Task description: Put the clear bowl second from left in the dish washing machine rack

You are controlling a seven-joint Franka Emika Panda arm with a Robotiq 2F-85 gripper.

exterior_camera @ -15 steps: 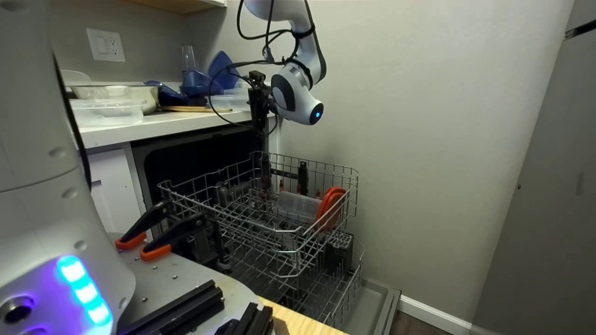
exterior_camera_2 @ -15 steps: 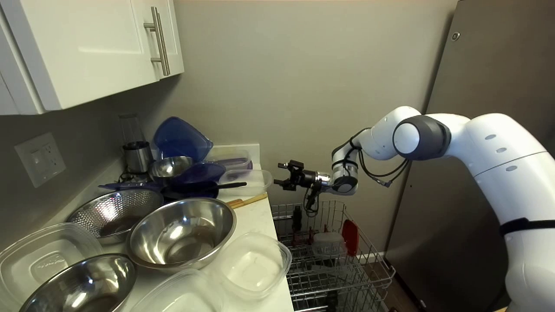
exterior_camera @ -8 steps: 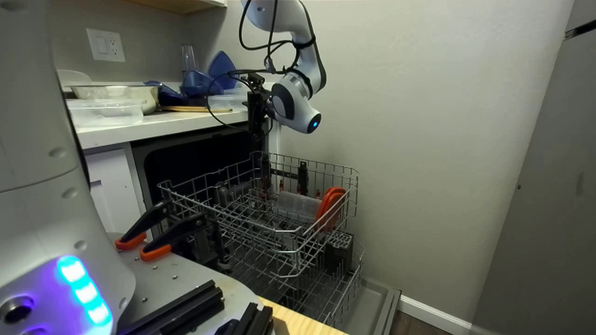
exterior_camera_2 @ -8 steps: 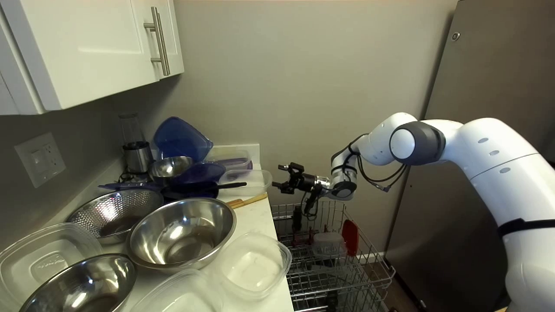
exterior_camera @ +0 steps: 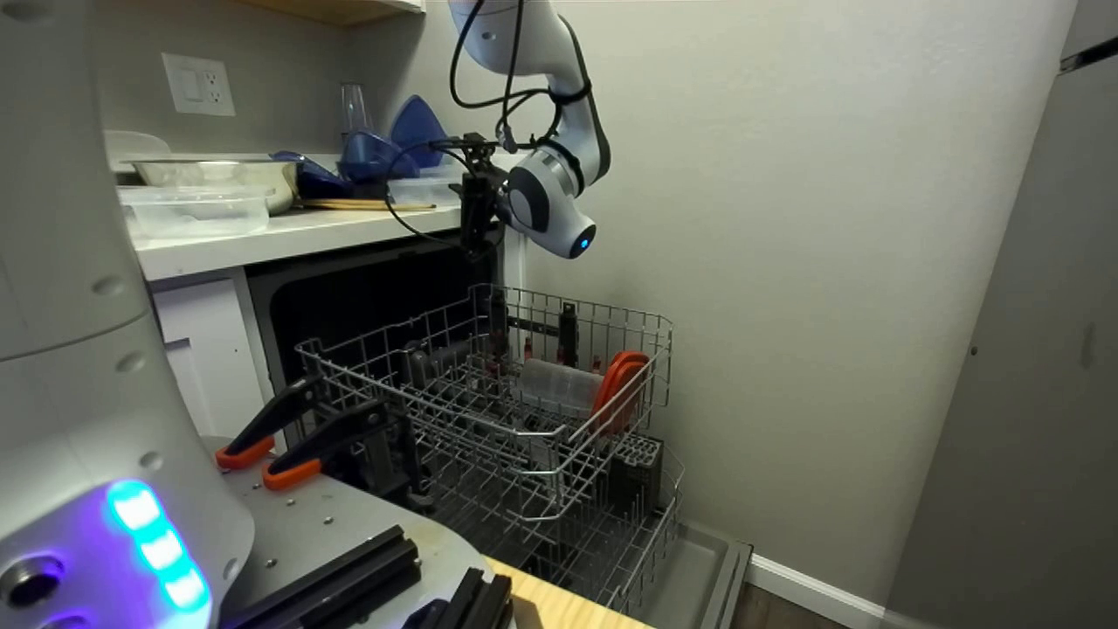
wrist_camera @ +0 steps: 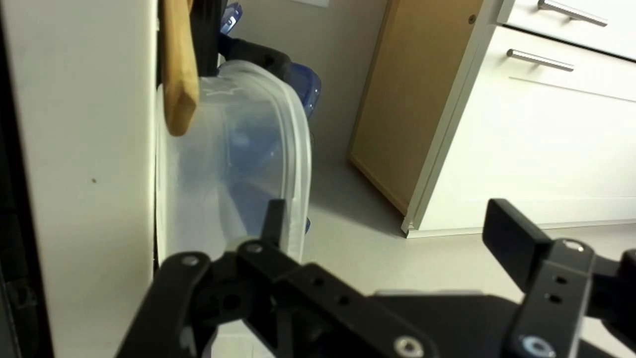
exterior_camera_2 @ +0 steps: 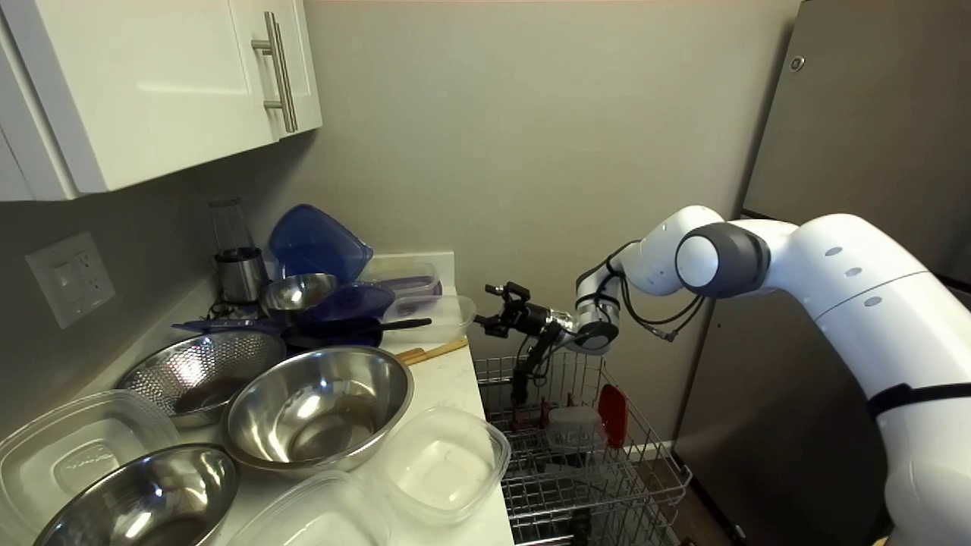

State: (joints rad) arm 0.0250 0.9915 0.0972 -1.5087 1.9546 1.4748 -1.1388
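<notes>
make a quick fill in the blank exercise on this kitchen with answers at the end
In the wrist view, the gripper, jaws wide apart, is ____.
Height-wise, the dish washing machine rack sits ____ than the countertop.
In an exterior view, the large tilted plastic piece at the countertop's far end is coloured ____.
The metal colander is pierced with many small ____.

Missing words: open; lower; blue; holes.

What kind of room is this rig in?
Almost certainly a kitchen, though whether home or office I can't tell. A dishwasher rack is pulled out from under a white counter, and on that counter sit a large steel bowl and a perforated colander.
</notes>
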